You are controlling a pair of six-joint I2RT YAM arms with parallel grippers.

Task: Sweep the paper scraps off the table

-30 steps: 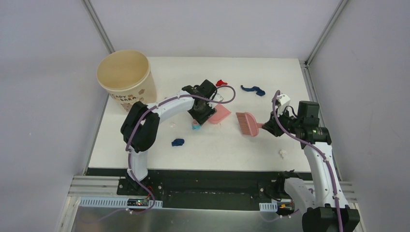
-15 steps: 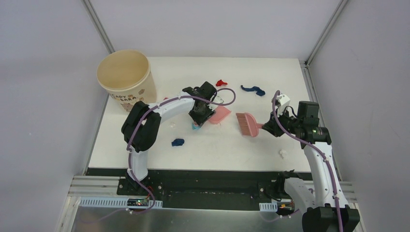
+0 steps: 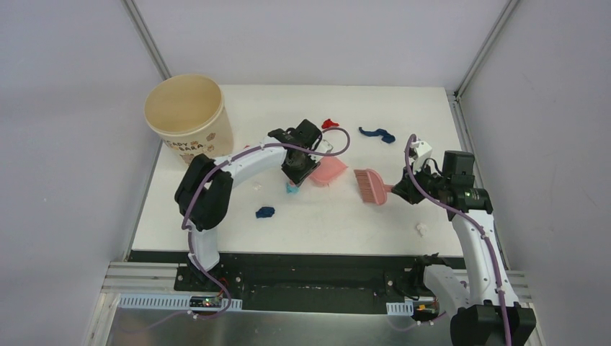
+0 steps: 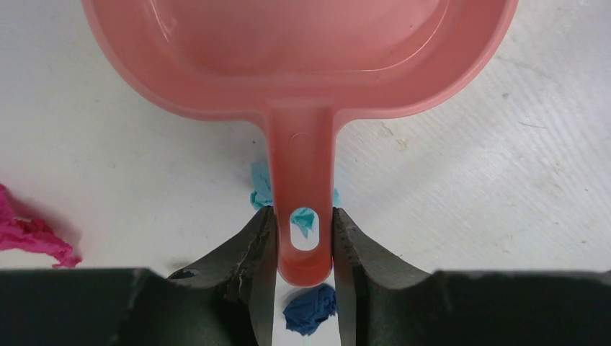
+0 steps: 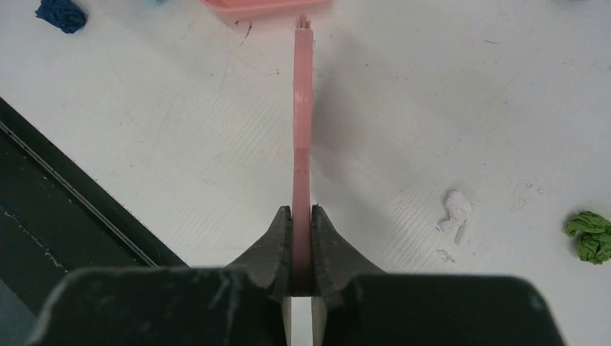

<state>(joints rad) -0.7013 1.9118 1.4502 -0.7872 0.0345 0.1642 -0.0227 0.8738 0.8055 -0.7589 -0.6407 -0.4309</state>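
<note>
Paper scraps [image 3: 265,212] lie scattered over the white table [image 3: 324,231]. Closest to the left gripper [image 4: 302,214] is a teal scrap [image 4: 259,194]. It sits under the handle of the pink dustpan [image 4: 302,108] and shows through the handle's hanging hole, right between the fingertips. That gripper's jaws stand narrow, one finger touching each side of the handle end — it has hold of the dustpan. A dark blue scrap [image 4: 310,310] lies on the table just nearer than the fingers, and a magenta scrap [image 4: 32,234] lies off to one side of them. Far of the dustpan are a red scrap [image 3: 330,123] and, to its right, a long dark blue strip [image 3: 378,134].

The right gripper [image 5: 300,213] is clamped tight on the thin handle of the pink brush [image 3: 369,185], which stands just right of the dustpan and apart from it. A white scrap [image 3: 421,230] lies near and right of the brush. A green scrap [image 5: 592,234] shows at the edge of the right wrist view.

The dustpan's tray shows bare pink plastic as far as the left wrist view reaches. A beige bucket [image 3: 184,115] stands at the far left corner — its inside shows plain beige wall.
</note>
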